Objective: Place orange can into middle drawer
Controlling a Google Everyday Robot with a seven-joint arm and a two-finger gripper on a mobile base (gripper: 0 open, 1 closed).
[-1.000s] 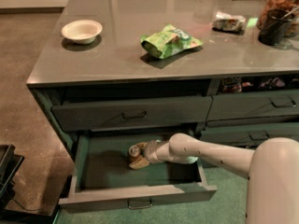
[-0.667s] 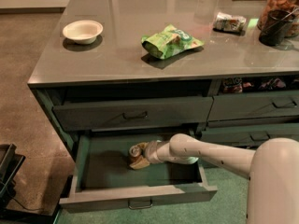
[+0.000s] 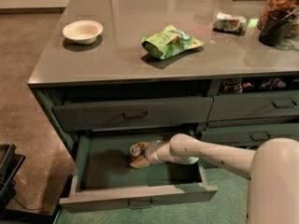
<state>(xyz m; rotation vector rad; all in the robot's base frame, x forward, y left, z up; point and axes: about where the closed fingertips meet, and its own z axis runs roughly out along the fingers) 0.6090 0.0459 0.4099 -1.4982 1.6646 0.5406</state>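
Note:
The middle drawer [image 3: 107, 168] is pulled out at the bottom left of the cabinet, showing its green floor and its flat front with a small handle [image 3: 140, 203]. The orange can [image 3: 135, 150] lies tilted inside it, near the middle of the floor, silver top towards the left. My gripper [image 3: 138, 156] reaches into the drawer from the right on a white arm [image 3: 210, 153] and is opening at the can, low at the drawer floor.
A shut drawer [image 3: 133, 115] sits just above the open one, with narrower drawers [image 3: 254, 106] to the right. On the counter are a white bowl [image 3: 82, 31], a green snack bag [image 3: 170, 41], a small packet [image 3: 229, 21] and a dark jar [image 3: 279, 14]. A black object [image 3: 7, 171] stands on the floor at the left.

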